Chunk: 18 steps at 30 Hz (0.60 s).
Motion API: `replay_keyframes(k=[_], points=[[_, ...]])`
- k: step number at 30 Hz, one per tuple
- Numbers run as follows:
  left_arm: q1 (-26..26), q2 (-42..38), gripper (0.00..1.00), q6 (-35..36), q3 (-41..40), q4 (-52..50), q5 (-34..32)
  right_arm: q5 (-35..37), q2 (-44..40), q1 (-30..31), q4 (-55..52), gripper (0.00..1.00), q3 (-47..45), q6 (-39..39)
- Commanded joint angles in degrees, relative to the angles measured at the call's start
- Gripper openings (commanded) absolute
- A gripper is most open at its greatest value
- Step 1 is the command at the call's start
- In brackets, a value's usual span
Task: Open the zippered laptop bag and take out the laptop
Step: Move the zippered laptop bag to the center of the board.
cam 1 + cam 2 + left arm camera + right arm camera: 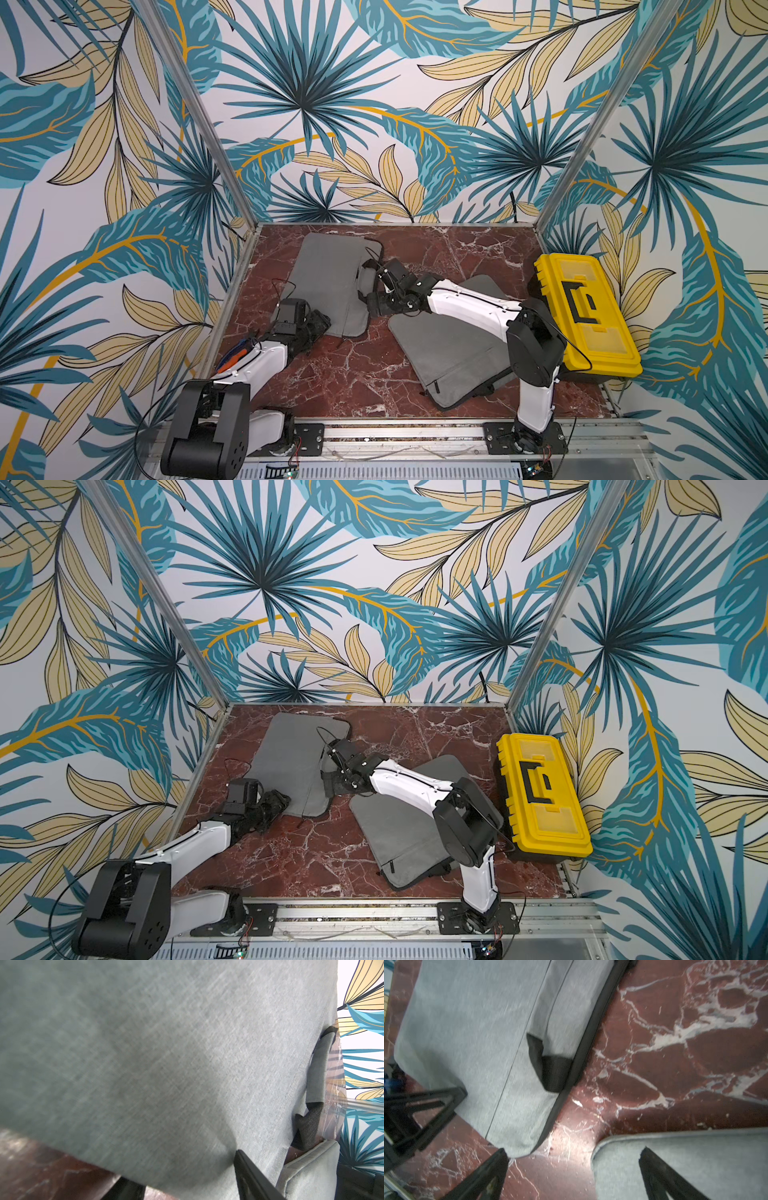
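Right at the near edge, the metal rail is carrying both arm bases, and the left arm's big black elbow is looming closest to us. From there the arm is reaching out to the left gripper, which is sitting at the near left corner of the far bag. In the left wrist view grey cloth is filling almost everything, and one black finger is lying against it. We cannot tell whether that pincer is pinching the cloth.

The far bag itself is lying flat on the red marble table, towards the far left, with its handle facing right. A black band is running along that right edge.

Now the right gripper: we are seeing it hovering over bare marble in the gap between the two bags, beside the far bag's right edge. Its fingers are standing wide apart and gripping nothing. One fingertip is showing by the far bag's rounded corner, the other over the near bag.

That second grey bag is lying flat at the near right, with the right forearm stretching across above it. A closed yellow toolbox is sitting at the right edge.
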Motion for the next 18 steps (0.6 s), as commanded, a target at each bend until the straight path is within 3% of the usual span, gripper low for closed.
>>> replay_keyframes(k=[1,10,14,18], points=[[0.2,-1.5,0.67,-0.4,-2.3,1.8,1.0,5.8,-2.8,2.6,1.3,1.0,-3.5,-0.6],[0.2,-1.5,0.64,0.0,-3.4,1.8,0.9,4.7,0.1,6.7,1.1,0.99,-3.2,-3.1],[0.2,-1.5,0.61,0.4,-3.0,1.9,0.6,1.4,3.0,7.1,0.9,0.91,-0.6,-4.7],[0.2,-1.1,0.59,1.0,-2.3,1.9,0.9,-0.3,5.5,7.3,-0.3,0.75,1.8,-5.7]])
